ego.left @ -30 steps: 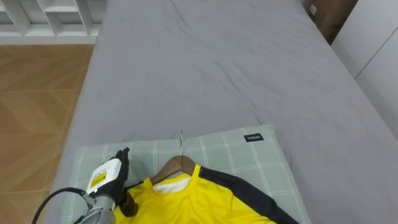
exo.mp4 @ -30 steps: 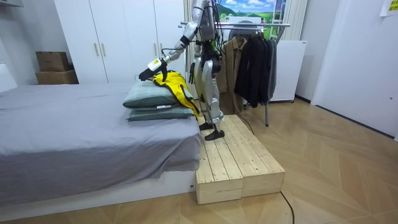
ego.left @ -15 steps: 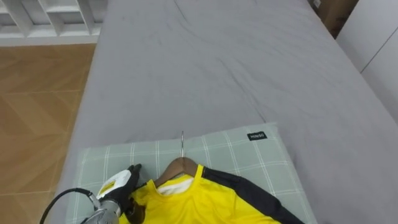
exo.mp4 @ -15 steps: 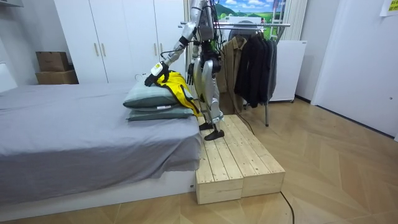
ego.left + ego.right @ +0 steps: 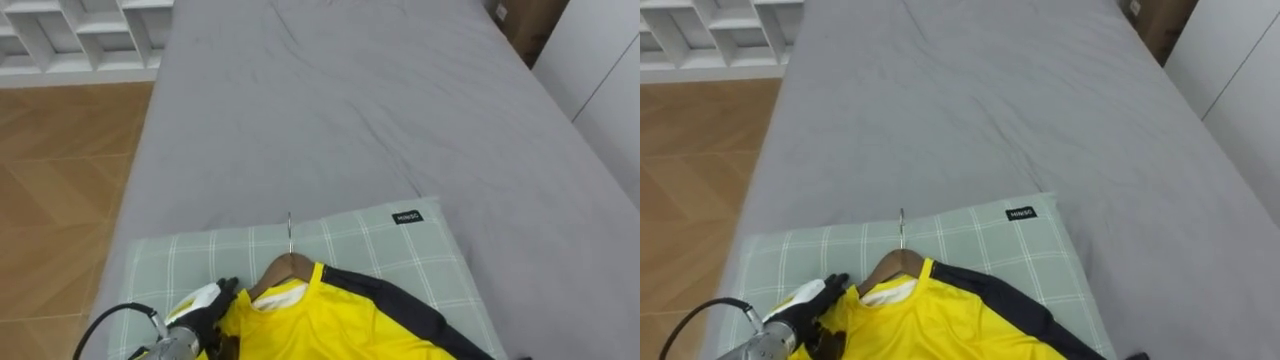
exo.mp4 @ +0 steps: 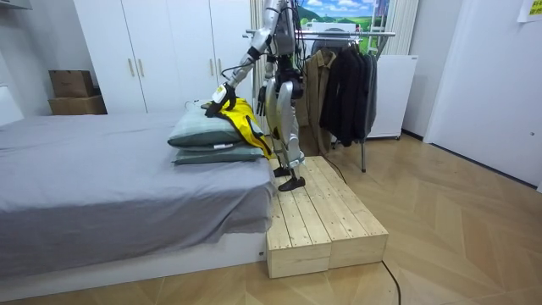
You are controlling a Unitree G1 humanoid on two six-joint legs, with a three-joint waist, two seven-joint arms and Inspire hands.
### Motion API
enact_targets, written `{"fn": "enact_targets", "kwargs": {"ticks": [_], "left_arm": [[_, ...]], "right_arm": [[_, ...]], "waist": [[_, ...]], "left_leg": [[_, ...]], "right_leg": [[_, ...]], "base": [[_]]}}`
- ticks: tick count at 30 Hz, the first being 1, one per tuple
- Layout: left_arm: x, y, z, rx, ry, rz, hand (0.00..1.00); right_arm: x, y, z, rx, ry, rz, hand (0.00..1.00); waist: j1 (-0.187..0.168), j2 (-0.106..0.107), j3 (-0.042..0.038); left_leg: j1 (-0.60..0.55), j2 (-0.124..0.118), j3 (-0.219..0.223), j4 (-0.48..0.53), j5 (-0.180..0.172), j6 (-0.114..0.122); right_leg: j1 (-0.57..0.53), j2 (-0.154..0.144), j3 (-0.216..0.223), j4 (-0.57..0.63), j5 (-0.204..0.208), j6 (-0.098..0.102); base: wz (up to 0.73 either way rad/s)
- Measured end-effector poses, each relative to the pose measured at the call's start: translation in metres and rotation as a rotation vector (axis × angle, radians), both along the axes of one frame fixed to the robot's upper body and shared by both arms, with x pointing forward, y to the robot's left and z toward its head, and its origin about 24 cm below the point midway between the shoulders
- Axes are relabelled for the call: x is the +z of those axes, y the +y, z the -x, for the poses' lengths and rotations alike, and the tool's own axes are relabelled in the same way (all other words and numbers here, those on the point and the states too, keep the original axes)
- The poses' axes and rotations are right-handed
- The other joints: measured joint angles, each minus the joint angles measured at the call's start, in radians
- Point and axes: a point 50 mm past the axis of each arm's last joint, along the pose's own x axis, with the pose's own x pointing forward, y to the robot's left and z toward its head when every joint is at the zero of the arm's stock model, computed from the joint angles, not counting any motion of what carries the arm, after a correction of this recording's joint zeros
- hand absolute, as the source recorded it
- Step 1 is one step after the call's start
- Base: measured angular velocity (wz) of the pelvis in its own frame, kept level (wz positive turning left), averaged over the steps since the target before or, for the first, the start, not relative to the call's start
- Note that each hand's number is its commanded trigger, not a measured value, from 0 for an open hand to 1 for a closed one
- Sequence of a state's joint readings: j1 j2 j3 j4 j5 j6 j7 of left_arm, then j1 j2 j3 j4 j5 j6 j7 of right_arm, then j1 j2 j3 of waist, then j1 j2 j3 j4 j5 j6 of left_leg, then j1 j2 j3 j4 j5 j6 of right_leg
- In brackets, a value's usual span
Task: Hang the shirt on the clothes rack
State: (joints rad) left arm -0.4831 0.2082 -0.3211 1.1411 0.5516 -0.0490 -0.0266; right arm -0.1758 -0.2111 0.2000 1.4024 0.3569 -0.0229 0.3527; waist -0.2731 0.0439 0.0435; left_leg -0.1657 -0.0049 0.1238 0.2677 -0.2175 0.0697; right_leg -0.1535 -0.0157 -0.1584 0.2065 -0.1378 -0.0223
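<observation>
A yellow shirt with dark sleeves [image 5: 330, 320] lies on a wooden hanger [image 5: 285, 268] whose metal hook [image 5: 290, 232] points up the bed. Both rest on a green checked pillow [image 5: 380, 240] at the near end of the grey bed [image 5: 350, 110]. My left hand [image 5: 205, 310] comes in from the lower left and lies against the shirt's left shoulder, beside the hanger's end. In the room view I stand on a wooden platform [image 6: 326, 220] at the bed's end, left hand [image 6: 224, 93] over the shirt [image 6: 241, 117].
Two stacked pillows [image 6: 203, 131] carry the shirt. Behind me stands a clothes rack [image 6: 347, 34] with dark coats [image 6: 347, 85]. White shelves [image 5: 80, 25] and wood floor lie left of the bed, a cardboard box [image 5: 515, 25] at its far right.
My left hand has moved from the pillow's left part rightwards and down onto the shirt's left shoulder. Shirt and hanger lie where they were.
</observation>
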Motion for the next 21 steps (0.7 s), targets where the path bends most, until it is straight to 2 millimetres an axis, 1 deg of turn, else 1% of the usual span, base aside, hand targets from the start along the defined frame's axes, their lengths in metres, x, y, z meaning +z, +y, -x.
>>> {"fn": "enact_targets", "kwargs": {"ticks": [6, 11, 21], "left_arm": [[-0.0021, -0.0039, 0.0017, -0.032, 0.036, 0.004, 0.00], [-0.0019, -0.0029, 0.0017, -0.040, 0.052, 0.007, 0.00], [-0.0011, -0.0021, 0.0008, -0.049, 0.063, 0.000, 0.00]], "right_arm": [[0.0009, -0.0033, -0.0002, -0.003, -0.001, 0.006, 0.00], [0.0015, -0.0046, -0.0004, -0.005, -0.004, -0.003, 0.00], [0.0028, -0.0081, -0.0006, 0.002, -0.003, -0.006, 0.00]], "waist": [[0.001, 0.024, 0.0013], [0.002, 0.027, 0.0008], [0.002, 0.028, 0.0007]], "left_leg": [[0.002, 0.001, 0.011, -0.004, 0.001, 0.001], [0.003, 0.001, 0.015, -0.011, 0.007, -0.001], [0.001, 0.001, 0.015, -0.009, 0.008, -0.001]], "right_leg": [[-0.001, -0.002, -0.002, 0.000, 0.000, 0.000], [-0.005, -0.002, 0.000, 0.000, 0.000, 0.000], [-0.007, -0.002, -0.001, 0.005, 0.000, 0.000]], "base": [[0.01], [-0.01], [0.00]]}}
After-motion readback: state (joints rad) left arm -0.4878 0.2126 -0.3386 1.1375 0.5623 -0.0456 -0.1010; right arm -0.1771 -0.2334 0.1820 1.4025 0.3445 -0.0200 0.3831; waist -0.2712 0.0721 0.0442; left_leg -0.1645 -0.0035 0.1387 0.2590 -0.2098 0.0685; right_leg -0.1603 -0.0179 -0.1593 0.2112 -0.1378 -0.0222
